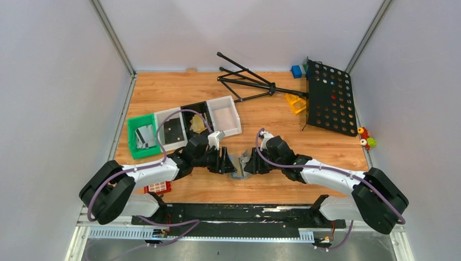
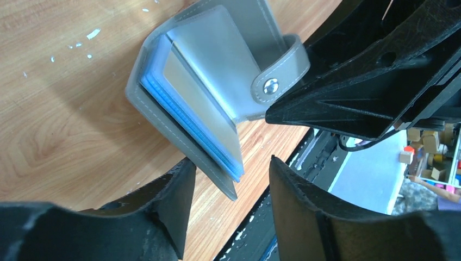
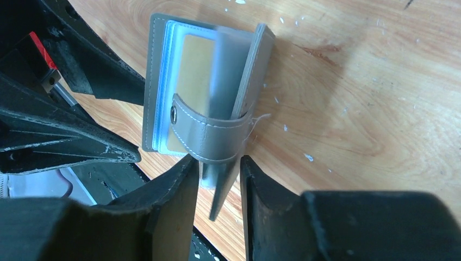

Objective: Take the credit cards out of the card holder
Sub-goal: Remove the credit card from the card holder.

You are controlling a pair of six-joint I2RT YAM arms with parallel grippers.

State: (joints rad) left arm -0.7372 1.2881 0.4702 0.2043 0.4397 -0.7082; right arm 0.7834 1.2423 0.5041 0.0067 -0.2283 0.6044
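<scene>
A wooden table (image 1: 272, 114) seen from above, with two black-and-white robot arms reaching in from the near edge and meeting at its centre. Behind the left arm (image 1: 152, 173) sits a row of trays (image 1: 132, 136) in green, white and black. Between the two arm tips stands the grey card holder (image 1: 239, 167), half open like a book, well clear of the trays. The left gripper (image 2: 229, 166) is spread wide. The corner of the holder's lower cover lies in the gap, against one finger (image 2: 174, 206) and apart from the other, so nothing is clamped. The right gripper (image 3: 218, 160) is drawn in narrow on the other cover, which stands on edge between its fingers (image 3: 179, 201) – they still leave a gap, with the snap tab (image 3: 209, 138) wrapped across just above them. Inside, behind blue-edged clear sleeves, a gold credit card (image 3: 193, 76) shows – tucked in its pocket.
</scene>
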